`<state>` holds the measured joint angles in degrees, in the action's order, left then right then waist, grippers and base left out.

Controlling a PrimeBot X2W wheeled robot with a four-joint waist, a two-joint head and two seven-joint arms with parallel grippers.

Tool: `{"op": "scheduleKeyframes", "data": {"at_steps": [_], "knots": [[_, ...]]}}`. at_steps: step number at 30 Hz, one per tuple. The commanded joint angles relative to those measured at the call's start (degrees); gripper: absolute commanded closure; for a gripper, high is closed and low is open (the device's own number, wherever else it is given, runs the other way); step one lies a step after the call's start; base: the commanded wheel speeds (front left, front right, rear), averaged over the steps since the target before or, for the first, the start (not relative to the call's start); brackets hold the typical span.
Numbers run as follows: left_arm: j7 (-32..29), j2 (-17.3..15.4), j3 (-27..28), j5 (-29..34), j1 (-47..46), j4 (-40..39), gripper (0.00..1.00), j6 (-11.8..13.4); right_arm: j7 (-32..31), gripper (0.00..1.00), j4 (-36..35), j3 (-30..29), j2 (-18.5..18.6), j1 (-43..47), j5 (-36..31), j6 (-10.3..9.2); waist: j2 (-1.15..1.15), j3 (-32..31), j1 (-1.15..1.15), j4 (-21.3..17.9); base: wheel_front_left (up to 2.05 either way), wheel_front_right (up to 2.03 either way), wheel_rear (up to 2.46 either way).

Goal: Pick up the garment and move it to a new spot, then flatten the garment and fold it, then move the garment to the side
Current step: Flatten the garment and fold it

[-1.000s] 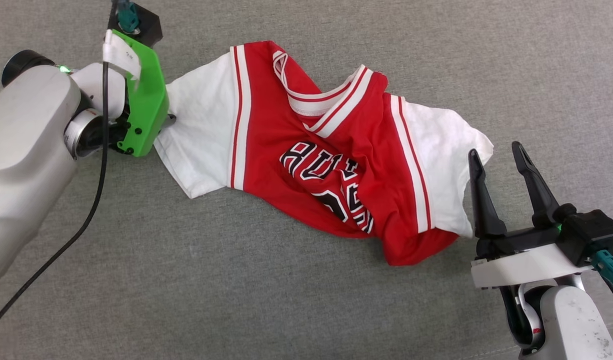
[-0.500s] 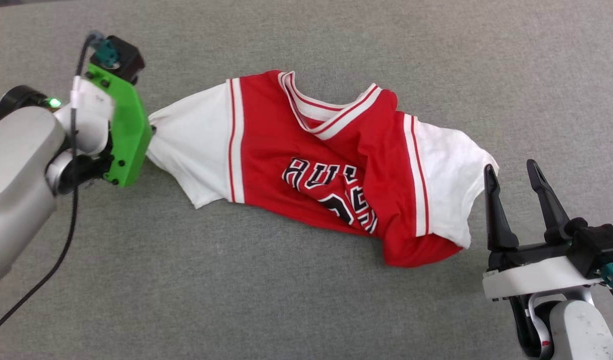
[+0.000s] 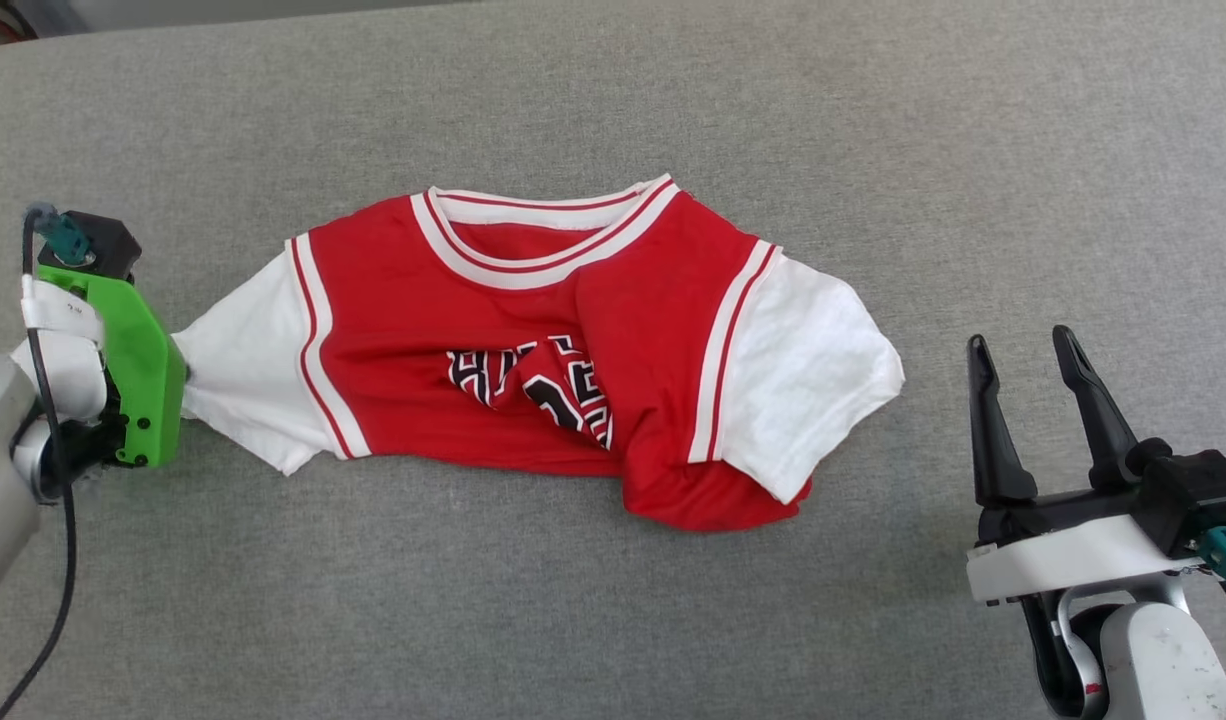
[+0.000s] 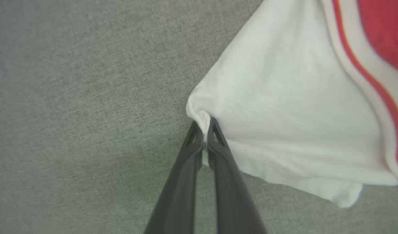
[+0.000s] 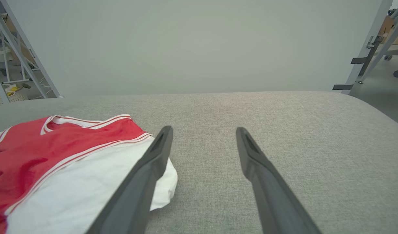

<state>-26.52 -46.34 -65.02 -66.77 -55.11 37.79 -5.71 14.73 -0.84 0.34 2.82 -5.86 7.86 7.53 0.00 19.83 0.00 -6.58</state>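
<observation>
The garment (image 3: 533,330), a red jersey T-shirt with white sleeves and crumpled black lettering, lies front up on the grey cloth surface, its lower part bunched under. My left gripper (image 4: 204,125) is shut on the tip of the white sleeve (image 4: 283,107); in the head view its green mount (image 3: 138,375) sits at the sleeve's left end. My right gripper (image 3: 1018,350) stands open to the right of the other sleeve (image 3: 808,385), nothing between its fingers. In the right wrist view the garment (image 5: 56,162) lies left of my right gripper (image 5: 204,131).
The grey cloth surface (image 3: 673,620) stretches all round the garment. A black cable (image 3: 53,580) hangs from my left arm. Beyond the far edge stand a pale wall (image 5: 192,42), metal frames (image 5: 14,55) and a chair's wheels (image 5: 397,71).
My left gripper shut on the sleeve tip and dragged the garment left and toward me. The garment turned with its collar to the far side. The head camera also shifted.
</observation>
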Motion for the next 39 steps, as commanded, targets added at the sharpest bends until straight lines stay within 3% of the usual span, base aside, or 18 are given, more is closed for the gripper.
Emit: {"op": "scheduleKeyframes", "data": {"at_steps": [1, 7, 10, 16, 21, 25, 32, 39], "knots": [[1.92, 1.75, -0.18, 0.11, 2.4, 1.01, 0.0, 0.35, 0.27, 0.0, 0.11, -0.31, 0.06, 0.59, -0.71, -0.04, 0.0, -0.98, 0.0, 0.24, 0.0, 0.0, 0.0], [16.63, 4.05, 0.8, 4.4, 3.6, 1.98, 0.0, 1.05, 0.27, 0.0, -0.82, -2.29, 0.06, 0.97, -1.63, -0.04, 0.0, -5.1, 0.0, 1.92, 0.0, 0.0, 0.0], [24.54, 4.89, 1.76, 6.26, 4.7, 1.4, 0.0, 3.1, 0.27, 0.0, -1.61, -3.6, 0.06, 0.6, -2.71, -0.04, 0.0, -7.35, 0.0, 2.98, 0.0, 0.0, 0.0], [38.41, 6.57, 4.23, 8.49, 9.29, -1.86, 0.0, 10.6, 0.27, 0.0, -2.88, -5.32, 2.9, -2.0, -2.77, -0.04, 0.0, -11.24, 0.0, 4.98, 0.0, 0.0, 0.0], [41.37, 6.5, 8.93, 9.75, 14.07, -6.91, 0.0, 17.29, 0.27, 0.0, -2.21, -3.01, 8.93, -5.89, -1.3, -0.04, 0.0, -12.78, 0.0, 6.06, 0.0, 0.0, 0.0], [41.48, 6.19, 18.03, 15.6, 20.42, -16.29, 0.0, 23.27, 0.08, 0.0, 0.8, 1.1, 14.64, -9.8, 2.38, -0.04, 0.0, -13.33, 0.0, 6.77, 0.0, 0.0, 0.0], [41.5, 9.08, 31.46, 28.04, 35.07, -29.97, 0.0, 30.35, -15.42, 0.0, 3.99, 12.97, 25.32, -17.86, 12.97, -0.04, 0.0, -13.26, 0.0, 8.18, 0.0, 0.0, 0.0], [41.51, 14.08, 38.9, 36.09, 44.63, -35.48, 0.0, 30.17, -39.4, 0.0, 3.67, 25.82, 34.79, -24.25, 27.54, -0.04, 0.0, -12.01, 0.0, 9.95, 0.0, 0.0, 0.0]]}}
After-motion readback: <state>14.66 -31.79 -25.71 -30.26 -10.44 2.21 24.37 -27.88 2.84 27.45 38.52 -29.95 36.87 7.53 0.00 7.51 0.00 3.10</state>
